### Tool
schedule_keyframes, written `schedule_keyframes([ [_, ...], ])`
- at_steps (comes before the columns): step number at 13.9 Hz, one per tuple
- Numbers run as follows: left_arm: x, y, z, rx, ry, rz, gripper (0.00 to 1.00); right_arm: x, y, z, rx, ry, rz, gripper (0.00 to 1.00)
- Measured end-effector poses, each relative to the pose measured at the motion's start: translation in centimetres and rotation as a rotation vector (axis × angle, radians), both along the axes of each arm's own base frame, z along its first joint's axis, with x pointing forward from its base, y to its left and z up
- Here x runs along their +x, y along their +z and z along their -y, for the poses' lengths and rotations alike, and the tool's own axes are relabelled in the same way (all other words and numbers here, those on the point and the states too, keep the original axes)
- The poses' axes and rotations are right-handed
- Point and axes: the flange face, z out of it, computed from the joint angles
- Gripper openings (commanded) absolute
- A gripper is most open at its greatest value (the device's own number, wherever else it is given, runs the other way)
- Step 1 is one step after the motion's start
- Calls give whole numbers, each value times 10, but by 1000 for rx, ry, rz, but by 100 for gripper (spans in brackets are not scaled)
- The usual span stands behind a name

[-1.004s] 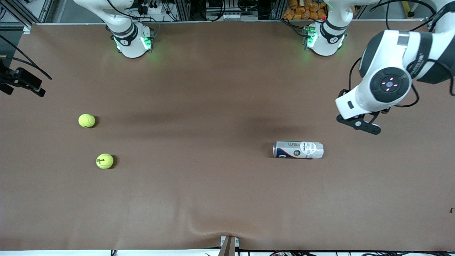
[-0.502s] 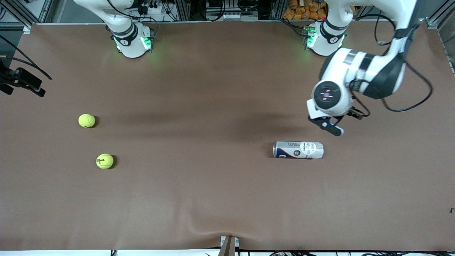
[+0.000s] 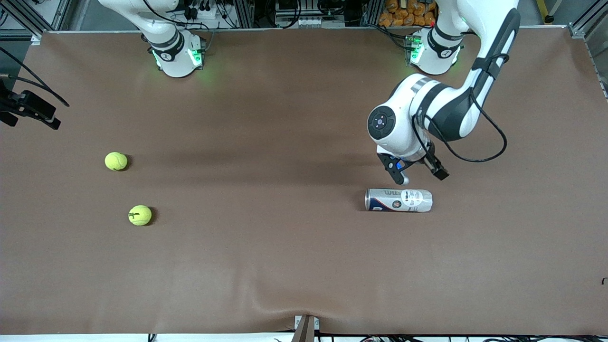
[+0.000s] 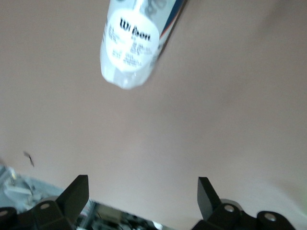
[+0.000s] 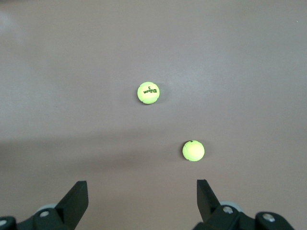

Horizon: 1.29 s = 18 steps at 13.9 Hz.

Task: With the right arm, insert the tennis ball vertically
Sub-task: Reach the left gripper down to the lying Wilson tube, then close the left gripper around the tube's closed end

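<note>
Left gripper (image 3: pixel 419 175), jaws spread, newly swung in over the lying can (image 3: pixel 398 200); right gripper (image 5: pixel 139 203) spread, waiting; both balls (image 3: pixel 116 161) (image 3: pixel 139 215) untouched near right arm's table edge.

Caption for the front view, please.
Open left claw hovers beside the lying ball can; two tennis balls wait untouched.

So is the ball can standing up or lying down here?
Lying down: the can rests on its side on the table, long axis along it, left gripper open above.
</note>
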Motion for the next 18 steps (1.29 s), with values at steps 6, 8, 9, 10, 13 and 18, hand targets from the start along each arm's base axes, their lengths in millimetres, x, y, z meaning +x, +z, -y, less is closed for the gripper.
schedule_keyframes([
  [6,30,-31,-37,-67,-163,-156,100,0,0,0,0,-1,0,100],
  [8,42,-45,-49,-95,-194,-189,100,0,0,1,0,-1,0,100],
  [9,46,-48,-50,-102,-198,-193,100,0,0,1,0,-1,0,100],
  [10,49,-49,-48,-108,-203,-192,100,0,0,1,0,-1,0,100],
  [13,55,-53,-32,-125,-217,-189,100,0,0,1,0,-1,0,100],
  [18,50,-84,-4,-129,-200,-196,100,0,0,1,0,-2,-1,100],
])
